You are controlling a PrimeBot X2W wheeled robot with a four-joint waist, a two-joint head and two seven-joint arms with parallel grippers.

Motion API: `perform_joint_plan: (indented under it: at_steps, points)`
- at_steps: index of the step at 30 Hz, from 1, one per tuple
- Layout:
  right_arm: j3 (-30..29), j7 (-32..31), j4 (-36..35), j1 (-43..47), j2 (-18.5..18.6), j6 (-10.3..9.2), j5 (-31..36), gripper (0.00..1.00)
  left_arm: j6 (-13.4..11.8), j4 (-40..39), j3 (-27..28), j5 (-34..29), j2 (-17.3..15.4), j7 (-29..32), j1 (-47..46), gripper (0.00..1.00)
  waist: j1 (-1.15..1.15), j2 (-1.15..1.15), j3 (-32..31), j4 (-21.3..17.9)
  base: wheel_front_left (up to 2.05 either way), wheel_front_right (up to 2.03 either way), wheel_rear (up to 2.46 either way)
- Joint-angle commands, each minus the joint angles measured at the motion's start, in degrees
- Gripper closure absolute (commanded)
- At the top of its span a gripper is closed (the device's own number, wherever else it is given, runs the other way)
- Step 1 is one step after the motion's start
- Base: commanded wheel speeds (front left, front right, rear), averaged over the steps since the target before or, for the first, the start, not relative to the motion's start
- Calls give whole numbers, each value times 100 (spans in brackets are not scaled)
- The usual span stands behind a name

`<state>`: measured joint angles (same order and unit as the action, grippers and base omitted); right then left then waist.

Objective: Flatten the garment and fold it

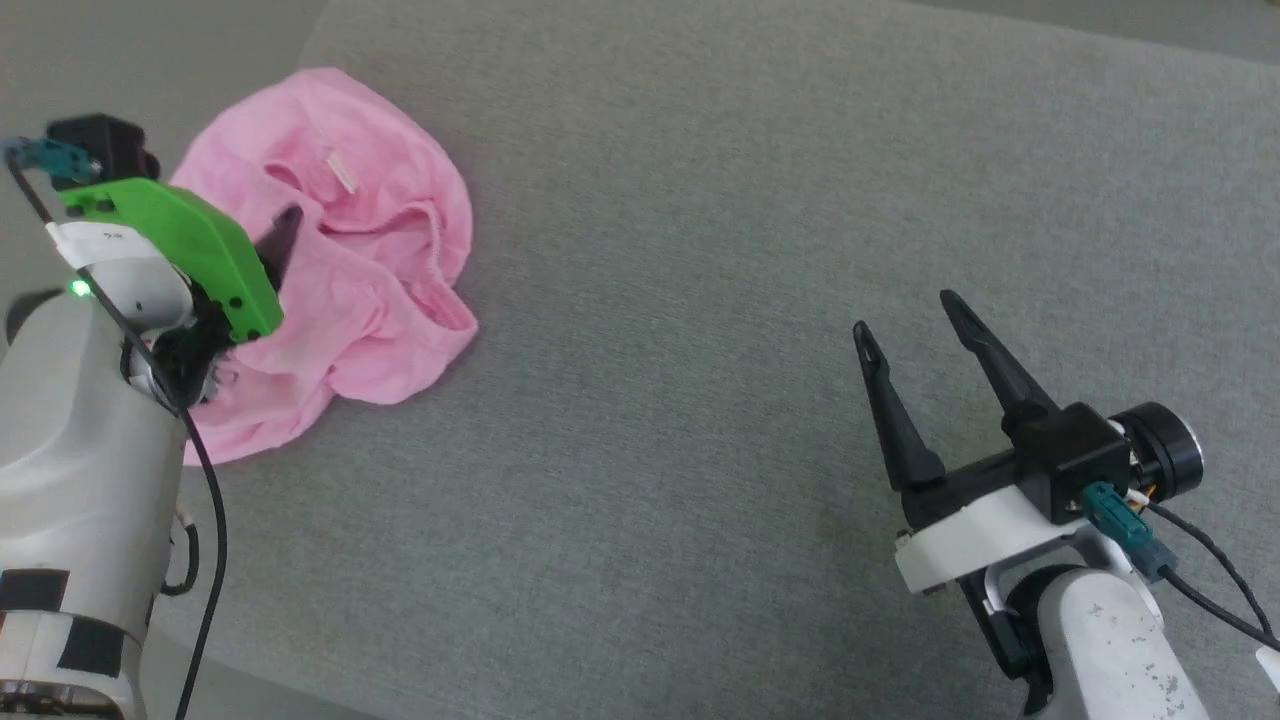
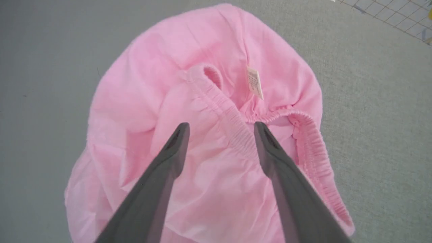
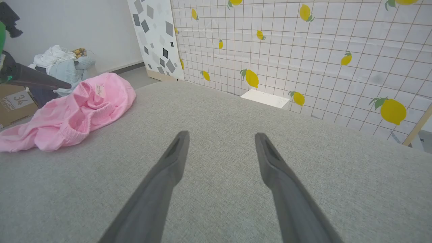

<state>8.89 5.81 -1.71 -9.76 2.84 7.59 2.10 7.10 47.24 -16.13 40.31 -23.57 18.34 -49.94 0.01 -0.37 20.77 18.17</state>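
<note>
The pink garment (image 1: 350, 250) lies crumpled at the far left of the grey surface (image 1: 700, 300), its gathered elastic band (image 2: 233, 121) and small white label (image 2: 254, 82) facing up. My left gripper (image 2: 221, 126) hovers open just above it, fingers spread over the band, nothing held. In the head view a green housing hides most of that gripper; one dark fingertip (image 1: 285, 232) pokes out over the cloth. My right gripper (image 1: 905, 315) stands open over bare grey fabric at the lower right, far from the garment (image 3: 77, 108).
Beyond the surface's far edge stand a lemon-patterned tiled wall (image 3: 303, 50), a white box (image 3: 265, 98), a cardboard box (image 3: 15, 103) and a pile of clothes (image 3: 62, 62). Grey surface stretches between the two grippers.
</note>
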Motion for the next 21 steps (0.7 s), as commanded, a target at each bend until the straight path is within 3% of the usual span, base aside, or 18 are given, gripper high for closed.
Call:
perform_joint_plan:
  at_steps: [1,11,12,13,14,15,16,21]
  points:
    - [-3,-18,-20,-122,4,-10,52,0,38,80,-123,191,-67,235,-28,0,-1,37,261,-176,0,0,0]
    - [90,-41,-13,-264,4,-10,51,0,38,443,-695,1303,-56,1765,183,1,-1,37,494,-198,0,0,0]
    - [100,-38,-3,-275,4,-10,41,0,38,448,-683,1433,-35,1798,205,34,-1,37,500,-206,0,0,0]
    - [105,-35,5,-283,4,-10,32,0,38,443,-711,1498,-30,1839,222,53,-1,37,502,-210,0,0,0]
    - [105,-31,15,-289,4,-10,22,0,38,426,-767,1555,-39,1888,240,81,-1,37,503,-212,0,0,0]
    - [103,-28,23,-293,4,-10,14,0,38,414,-794,1611,-48,1914,250,92,-1,37,503,-213,0,0,0]
    - [101,-26,31,-295,4,-10,6,0,38,404,-821,1665,-55,1940,260,100,-1,37,500,-214,0,0,0]
    - [84,10,111,-303,4,-10,-44,0,38,301,-954,1801,-167,1657,250,100,-1,37,401,-199,0,0,0]
